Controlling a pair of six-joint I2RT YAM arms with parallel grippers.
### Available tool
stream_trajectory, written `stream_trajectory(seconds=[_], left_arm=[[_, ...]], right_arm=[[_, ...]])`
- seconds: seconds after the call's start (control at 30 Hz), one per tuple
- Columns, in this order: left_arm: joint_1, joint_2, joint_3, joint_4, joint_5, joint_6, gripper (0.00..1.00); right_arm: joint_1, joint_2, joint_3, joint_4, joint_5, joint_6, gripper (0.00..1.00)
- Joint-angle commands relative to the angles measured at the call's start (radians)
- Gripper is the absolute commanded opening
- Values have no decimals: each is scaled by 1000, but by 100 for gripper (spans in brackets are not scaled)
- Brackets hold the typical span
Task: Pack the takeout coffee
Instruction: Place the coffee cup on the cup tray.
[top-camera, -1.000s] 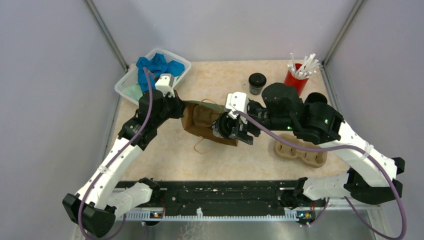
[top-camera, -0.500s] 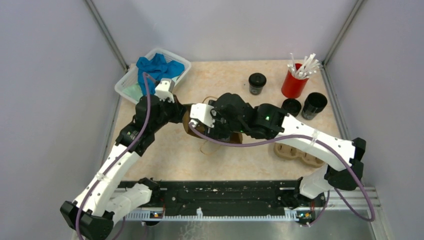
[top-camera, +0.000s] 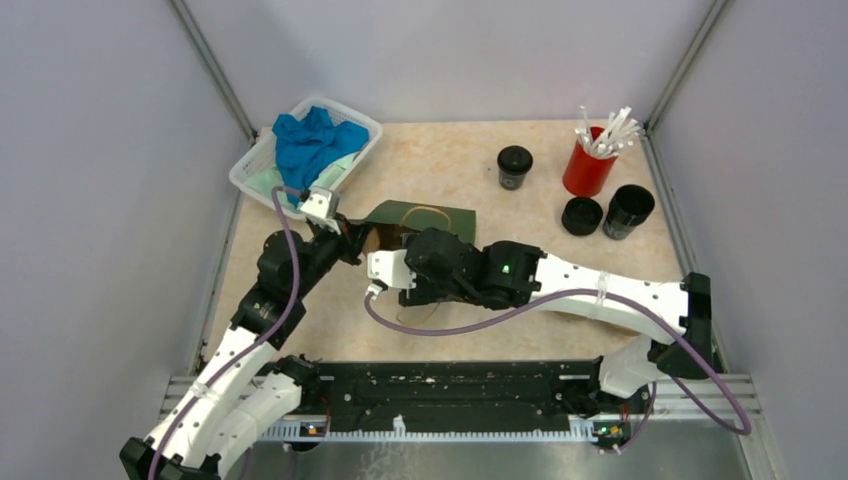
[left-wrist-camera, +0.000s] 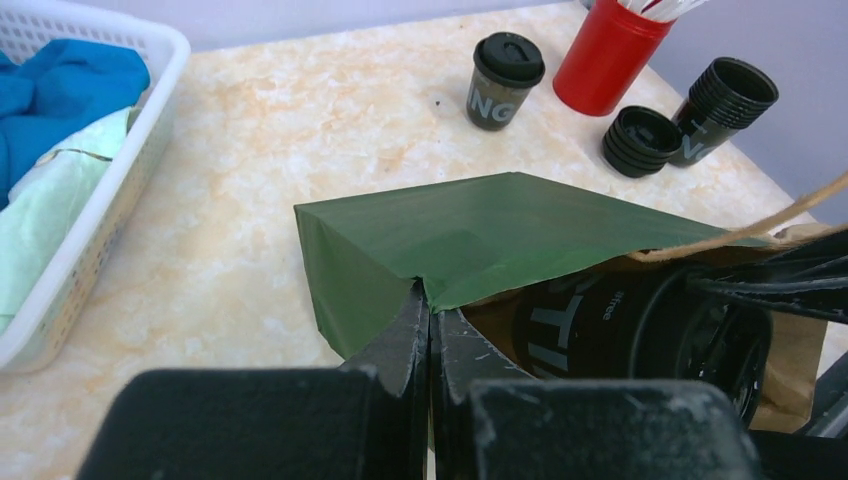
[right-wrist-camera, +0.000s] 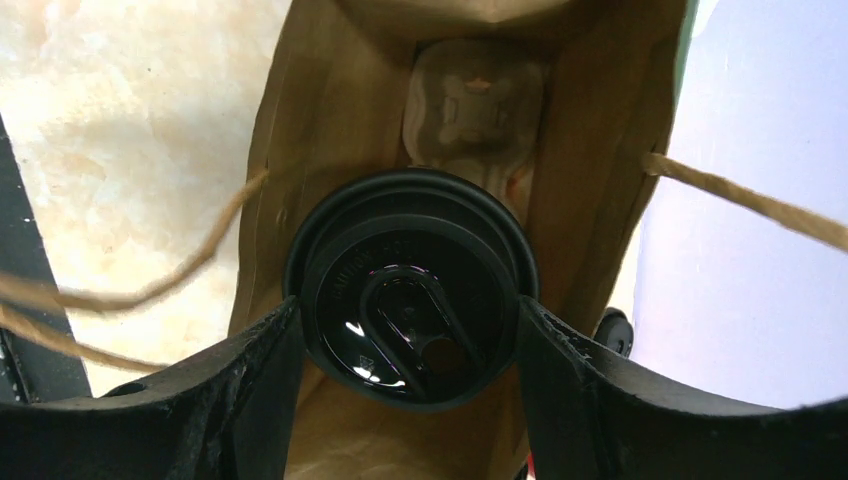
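The paper bag (top-camera: 430, 215) lies mid-table, mouth toward the arms, the left gripper (left-wrist-camera: 430, 300) pinching its left edge. Inside the mouth a takeout cup (right-wrist-camera: 410, 290) sits between the fingers (right-wrist-camera: 250, 380) of the right gripper (right-wrist-camera: 408, 325), the pulp carrier (right-wrist-camera: 470, 100) deeper behind it. A basket (top-camera: 250, 165) holding cloths (top-camera: 305, 140) stands back left; back right stand a second lidded cup (top-camera: 514, 166), the cup of sticks (top-camera: 588, 170) right of it, a low stack (top-camera: 581, 215) and an open cup (top-camera: 627, 210) nearer

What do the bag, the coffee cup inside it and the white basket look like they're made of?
The bag looks like paper: matte green outside, brown kraft inside, with sharp folds and twine-like handles. The coffee cup has a lid that looks like glossy black moulded plastic, judging by its highlights. The basket seems to be white plastic, with a perforated lattice wall.
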Motion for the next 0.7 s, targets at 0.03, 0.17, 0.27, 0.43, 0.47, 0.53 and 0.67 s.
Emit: stream_trajectory(seconds=[0.03, 0.17, 0.27, 0.43, 0.47, 0.53, 0.67], left_arm=[[-2, -34, -30, 175, 5, 37, 0], [-1, -47, -35, 174, 20, 36, 0], [-1, -53, -35, 161, 34, 37, 0], [-2, -58, -21, 122, 57, 45, 0], [-2, -59, -18, 113, 61, 42, 0], [-1, -58, -11, 98, 73, 37, 0], [-2, -72, -8, 53, 92, 37, 0]], right_arm=[[19, -47, -48, 82, 63, -16, 17], [23, -50, -75, 96, 73, -11, 17], [23, -33, -85, 123, 121, -13, 17], [24, 13, -109, 179, 196, -17, 17], [23, 21, -115, 194, 193, -20, 17], [22, 27, -138, 232, 197, -35, 17], [-1, 27, -168, 268, 173, -51, 17]])
